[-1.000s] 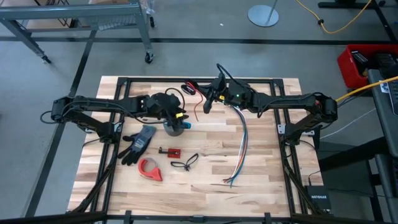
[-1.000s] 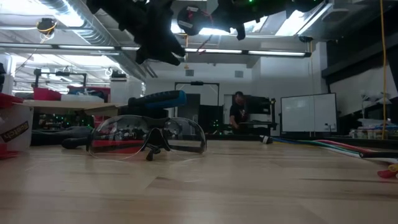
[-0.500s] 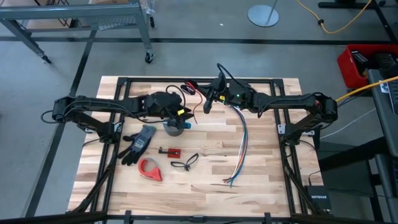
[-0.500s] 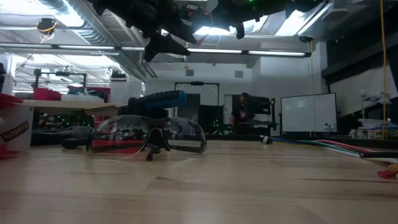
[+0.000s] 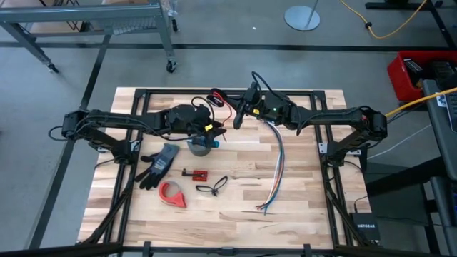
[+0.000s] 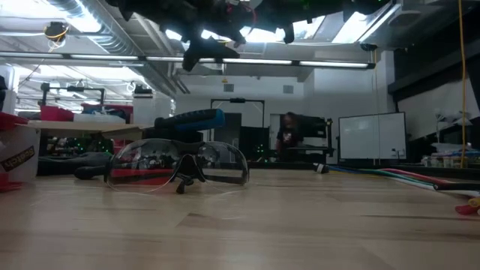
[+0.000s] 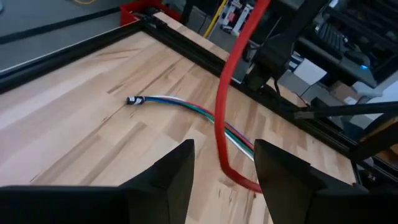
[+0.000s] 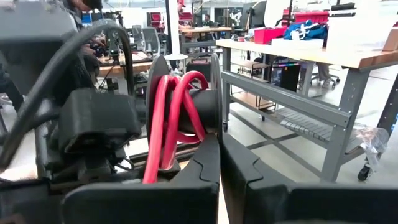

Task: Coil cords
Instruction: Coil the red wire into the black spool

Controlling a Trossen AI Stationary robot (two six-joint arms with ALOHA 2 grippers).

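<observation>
The red cord is partly wound into a small coil (image 5: 216,100) around a black part, held high above the table's far middle. My right gripper (image 5: 233,108) is shut on it and points toward the table's left. The cord's free length (image 5: 226,123) hangs down from the coil, and its lowest stretch (image 7: 239,180) hangs clear of the wood. My left gripper (image 5: 212,129) hovers just left of that hanging length, open. In the left wrist view the cord (image 7: 222,112) runs ahead of the gap between the two fingers, and no touch shows. My right gripper is shut on the coil at its black core (image 8: 200,115), next to the red loops (image 8: 171,118). The fingers (image 8: 205,158) come level from the table's right, and their own tips hide the exact spot. The coil is lifted clear, and the free length hangs slack below it.
A grey tape roll (image 5: 201,147) stands under my left gripper. A multicoloured wire bundle (image 5: 277,165) runs toward the near right. Black gloves (image 5: 158,164), a red tape dispenser (image 5: 172,193) and safety glasses (image 6: 178,165) lie at the near left.
My left gripper has tipped upward toward level and shifted a little toward the hanging cord and the right gripper. The right gripper and the coil have risen slightly.
</observation>
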